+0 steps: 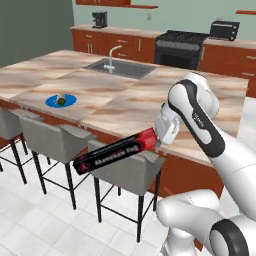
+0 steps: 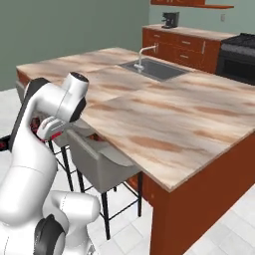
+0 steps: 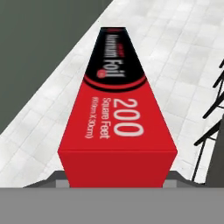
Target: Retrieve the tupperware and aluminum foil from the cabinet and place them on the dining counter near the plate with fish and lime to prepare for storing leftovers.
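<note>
1. The aluminum foil [image 1: 116,153], a long black carton with a red end, is being held by its red end in the claw [image 1: 158,140], the jaws being closed on the carton's sides.
2. The carton is being carried in mid-air, its black end slanting down and away from the arm, above the grey stools [image 1: 55,137] drawn up along the near edge of the dining counter [image 1: 150,107].
3. In the hand view, the aluminum foil [image 3: 116,109] is being seen lengthwise, with white "200 Square Feet" lettering on the red part and the white tiled floor [image 3: 175,52] below.
4. The plate [image 1: 60,101], round and bright blue, is lying on the marbled top near its edge by the stools, well apart from the carton, with the lime [image 1: 61,100] resting on it.
5. A steel sink [image 1: 120,68] with a faucet [image 1: 113,54] is being shown further back in the counter.
6. In the right base view, the white arm [image 2: 47,114] is being bent beside the dining counter [image 2: 164,114], the claw being partly hidden behind the arm there.
</note>
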